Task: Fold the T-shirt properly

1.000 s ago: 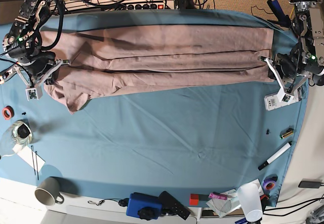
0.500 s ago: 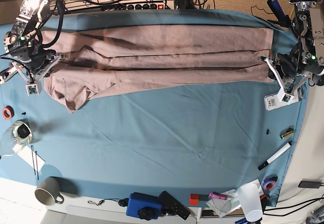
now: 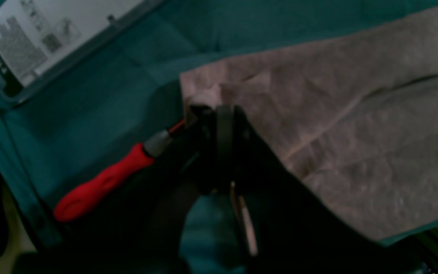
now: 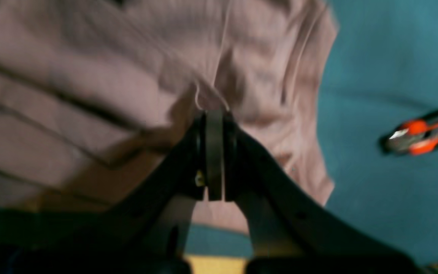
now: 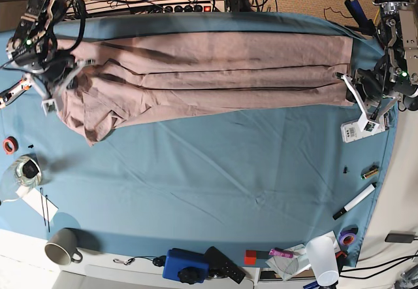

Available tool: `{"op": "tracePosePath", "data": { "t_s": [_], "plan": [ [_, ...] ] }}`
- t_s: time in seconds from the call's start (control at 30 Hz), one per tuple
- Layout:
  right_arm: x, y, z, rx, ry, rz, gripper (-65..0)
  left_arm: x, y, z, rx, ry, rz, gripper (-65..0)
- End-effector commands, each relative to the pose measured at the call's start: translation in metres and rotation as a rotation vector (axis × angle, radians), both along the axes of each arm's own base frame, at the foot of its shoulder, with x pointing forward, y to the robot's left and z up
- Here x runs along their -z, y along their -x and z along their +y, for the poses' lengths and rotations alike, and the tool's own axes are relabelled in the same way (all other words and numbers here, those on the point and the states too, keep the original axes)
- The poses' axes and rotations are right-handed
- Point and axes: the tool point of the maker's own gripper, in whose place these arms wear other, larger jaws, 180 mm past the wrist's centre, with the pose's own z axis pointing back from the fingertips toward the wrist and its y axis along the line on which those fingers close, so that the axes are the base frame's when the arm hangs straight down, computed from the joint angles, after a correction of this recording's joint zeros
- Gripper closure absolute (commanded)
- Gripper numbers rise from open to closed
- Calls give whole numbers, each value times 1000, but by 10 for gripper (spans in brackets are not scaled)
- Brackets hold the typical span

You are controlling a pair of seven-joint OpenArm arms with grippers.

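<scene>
Across the far half of the blue table cloth [image 5: 215,171] lies the T-shirt [image 5: 215,73], lengthwise folds apparently done, crosswise folds left. Left gripper [image 3: 219,114] pinching the right-end edge; right gripper [image 4: 213,118] pinching bunched fabric at left.

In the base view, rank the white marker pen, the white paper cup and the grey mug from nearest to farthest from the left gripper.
Measured from the left gripper, at the T-shirt's right end:
1. White marker pen, right table edge, below the gripper.
2. White paper cup, bottom right corner.
3. Grey mug, bottom left corner, farthest.
</scene>
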Motion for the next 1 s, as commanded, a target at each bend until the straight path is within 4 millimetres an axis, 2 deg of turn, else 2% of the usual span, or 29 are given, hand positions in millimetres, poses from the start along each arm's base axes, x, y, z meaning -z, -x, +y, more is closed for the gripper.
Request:
{"op": "tracePosePath", "data": {
  "t_s": [0.0, 0.17, 0.33, 0.5, 0.6, 0.73, 0.87, 0.97],
  "plan": [
    [-13, -6, 4, -40, 3, -51, 0, -11, -8, 4, 5, -12, -37, 0],
    [-28, 0, 24, -114, -8, -98, 0, -11, -8, 4, 5, -13, -36, 0],
    [-36, -1, 23, -123, 36, -117, 0, -9, -5, 5, 6, -18, -17, 0],
    [-35, 6, 14, -100, 53, -99, 0, 1, 11, 6, 7, -23, 36, 0],
    [-42, 10, 6, -62, 25, -128, 0, 6, 20, 7, 2, -24, 60, 0],
    [-57, 17, -8, -33, -1, -177, 0, -4, 18, 20, -37, -33, 30, 0],
    [-63, 27, -28, 3, 45, -163, 0, -14, 15, 27, -78, 10, -8, 0],
    [-64, 33, -36, 27, 61, -150, 0, -11, 22, 26, -64, 16, 9, 0]
  ]
}}
